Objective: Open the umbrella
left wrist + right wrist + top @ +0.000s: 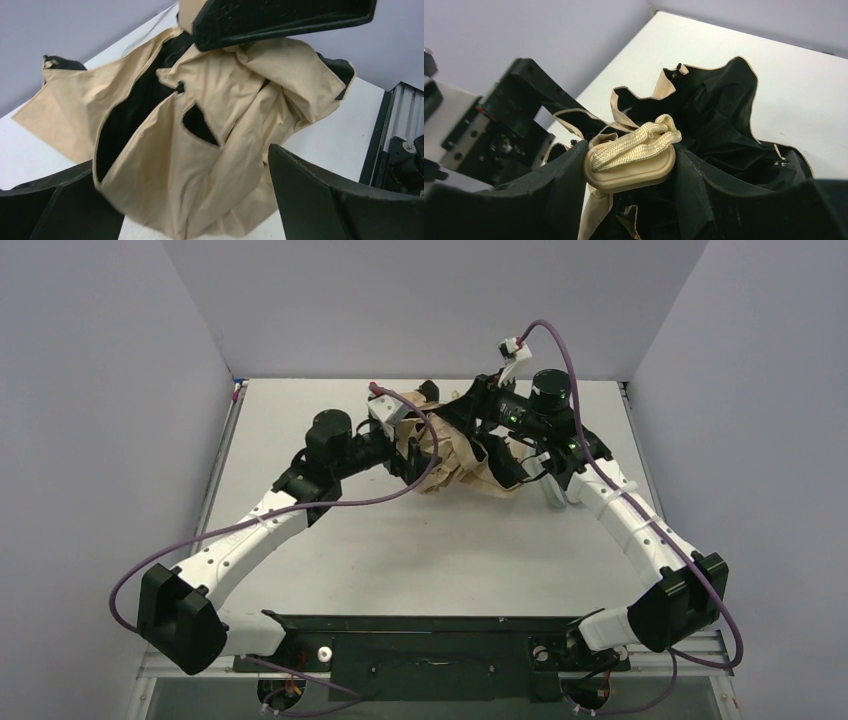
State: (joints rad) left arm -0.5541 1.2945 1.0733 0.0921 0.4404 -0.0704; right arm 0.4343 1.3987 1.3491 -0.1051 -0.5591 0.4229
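The umbrella (455, 455) is held up half unfolded in a crumpled bunch above the table, peach-tan fabric outside and black lining inside. My right gripper (497, 455) is shut on its small tan handle (634, 172), which carries a cream cord loop; black lining (724, 115) spreads beyond it. My left gripper (415, 450) is open, with loose tan fabric (200, 165) hanging between its wide-apart fingers (330, 200). The fabric brushes the left finger and stays apart from the right one. The shaft is hidden in the folds.
The white table (400, 560) is walled by grey panels on three sides. A pale oblong thing (553, 495) lies partly under my right arm. My right gripper's black finger (285, 17) shows at the top of the left wrist view. A black rail (430, 640) spans the near edge.
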